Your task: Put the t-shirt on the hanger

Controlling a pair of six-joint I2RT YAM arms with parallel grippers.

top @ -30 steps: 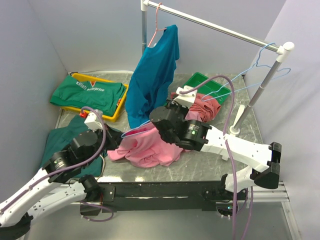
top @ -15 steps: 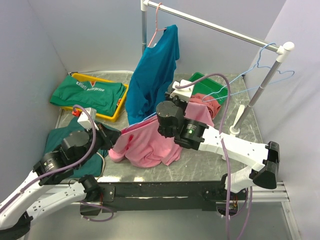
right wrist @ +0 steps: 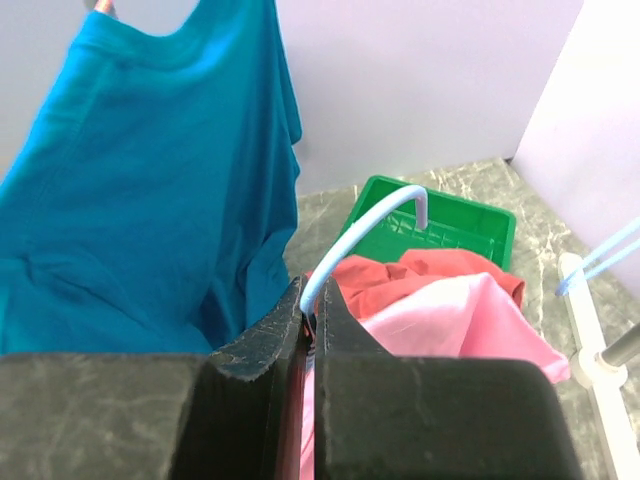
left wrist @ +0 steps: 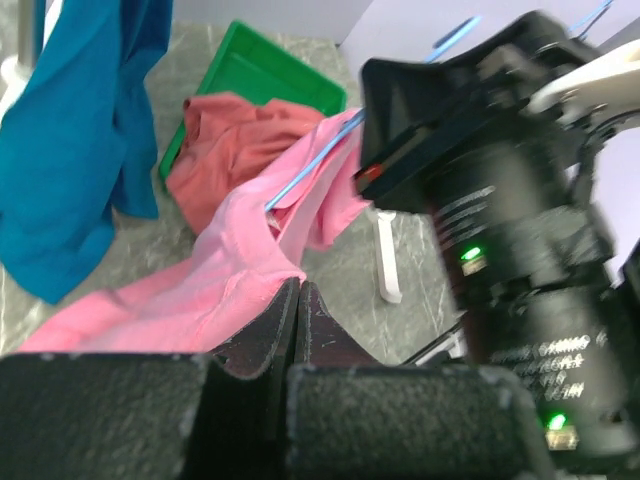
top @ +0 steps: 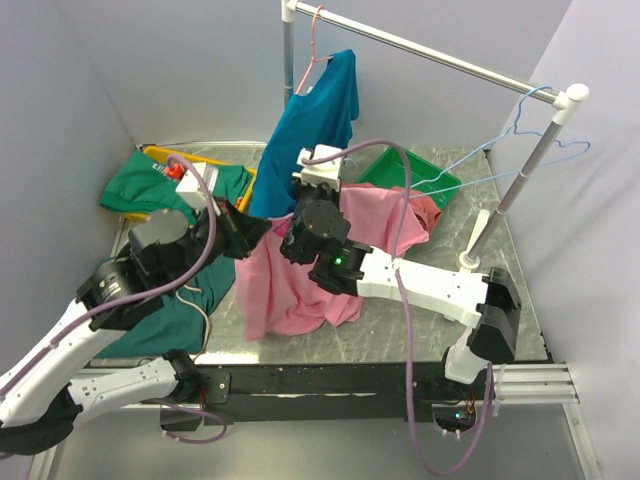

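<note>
The bright pink t-shirt (top: 285,290) hangs lifted between both grippers, its lower part reaching the table and another part draped right (top: 375,215). My left gripper (top: 258,232) is shut on its edge; the left wrist view shows the fingers (left wrist: 295,300) pinching pink cloth (left wrist: 190,295). My right gripper (top: 288,222) is shut on the light-blue hanger, whose hook (right wrist: 365,222) rises from the closed fingers (right wrist: 312,300) with pink fabric (right wrist: 460,320) beside it. A stretch of the hanger wire (left wrist: 310,172) runs into the shirt; the rest is hidden.
A teal shirt (top: 305,150) hangs on a pink hanger (top: 312,45) from the rail (top: 430,50) right behind the grippers. Spare light-blue hangers (top: 520,130) hang at the rail's right end. The green tray (top: 440,180) holds a rose-red garment (right wrist: 395,275). Green garments lie left (top: 190,185).
Both grippers have risen and moved back with the pink t-shirt. It has come up off the table and now hangs down instead of lying bunched.
</note>
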